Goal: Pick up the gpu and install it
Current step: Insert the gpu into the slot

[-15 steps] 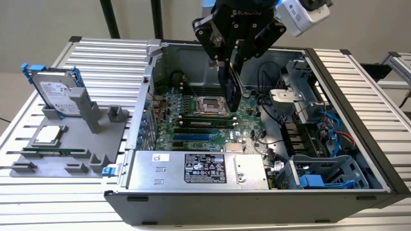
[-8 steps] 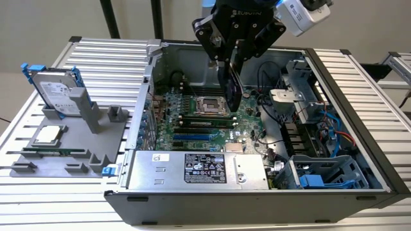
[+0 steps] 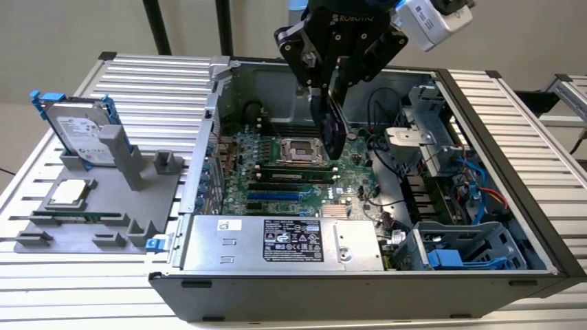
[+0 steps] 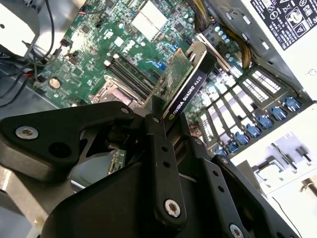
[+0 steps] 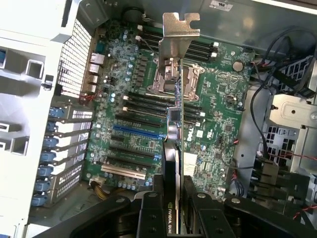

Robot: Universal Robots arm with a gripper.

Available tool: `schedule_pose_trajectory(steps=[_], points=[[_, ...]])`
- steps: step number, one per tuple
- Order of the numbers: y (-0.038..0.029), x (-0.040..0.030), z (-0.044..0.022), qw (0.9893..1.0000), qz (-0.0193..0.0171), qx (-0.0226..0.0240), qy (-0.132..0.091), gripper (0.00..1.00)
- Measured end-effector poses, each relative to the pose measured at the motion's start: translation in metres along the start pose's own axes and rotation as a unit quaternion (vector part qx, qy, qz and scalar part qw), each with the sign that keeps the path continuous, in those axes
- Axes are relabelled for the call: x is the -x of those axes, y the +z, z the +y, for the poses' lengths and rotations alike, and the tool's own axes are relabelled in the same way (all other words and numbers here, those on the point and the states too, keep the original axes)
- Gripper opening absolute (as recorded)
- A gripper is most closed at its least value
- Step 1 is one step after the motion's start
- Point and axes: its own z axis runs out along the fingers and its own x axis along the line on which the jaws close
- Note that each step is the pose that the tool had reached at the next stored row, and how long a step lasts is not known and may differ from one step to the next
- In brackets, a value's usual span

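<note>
My gripper [image 3: 328, 91] is shut on the gpu [image 3: 331, 129] and holds it edge-on above the green motherboard [image 3: 275, 180] inside the open computer case [image 3: 458, 79]. In the exterior view the card hangs over the processor socket area, clear of the board. Its silver end bracket [image 5: 177, 37] shows in the first wrist view, with the thin card edge running back to the gripper [image 5: 173, 192]. The second wrist view has the gpu [image 4: 187, 85] with its green board face and black cooler between the black fingers [image 4: 159, 130].
On the exterior view's left, a grey fixture [image 3: 101, 206] carries a silver hard drive in a blue frame [image 3: 81, 130] and a processor chip [image 3: 71, 194]. A power supply [image 3: 275, 240], a drive cage [image 3: 458, 251] and loose cables [image 3: 381, 158] crowd the case. Expansion slots [image 5: 133, 131] lie below the card.
</note>
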Motion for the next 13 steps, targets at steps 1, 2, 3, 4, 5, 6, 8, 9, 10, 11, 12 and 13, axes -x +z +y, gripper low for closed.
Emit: schedule_pose_trajectory(steps=[1,2,3,4,5,6,8,9,10,11,12,13], points=[[-0.0001,0.0,0.0,1.0,0.0001,0.0,-0.001,0.0],[-0.0001,0.0,0.0,1.0,0.0001,0.0,-0.002,0.0],[-0.0001,0.0,0.0,1.0,0.0002,0.0,-0.003,0.0],[-0.0001,0.0,0.0,1.0,0.0003,0.0,-0.005,0.0],[-0.0001,0.0,0.0,1.0,0.0003,0.0,-0.006,0.0],[0.0,0.0,0.0,1.0,0.0003,0.0001,-0.007,0.0],[0.0,0.0,0.0,1.0,0.0004,0.0002,-0.009,0.0],[0.0,0.0,0.0,0.9999,0.0005,0.0002,-0.01,0.0],[0.0,0.0,0.0,0.9999,0.0005,0.0002,-0.011,0.0],[0.0,0.0,0.0,0.9999,0.0006,0.0003,-0.012,0.0],[0.0,0.0,0.0,0.9999,0.0006,0.0003,-0.013,0.0],[0.0,0.0,0.0,0.9999,0.0007,0.0003,-0.014,0.0]])
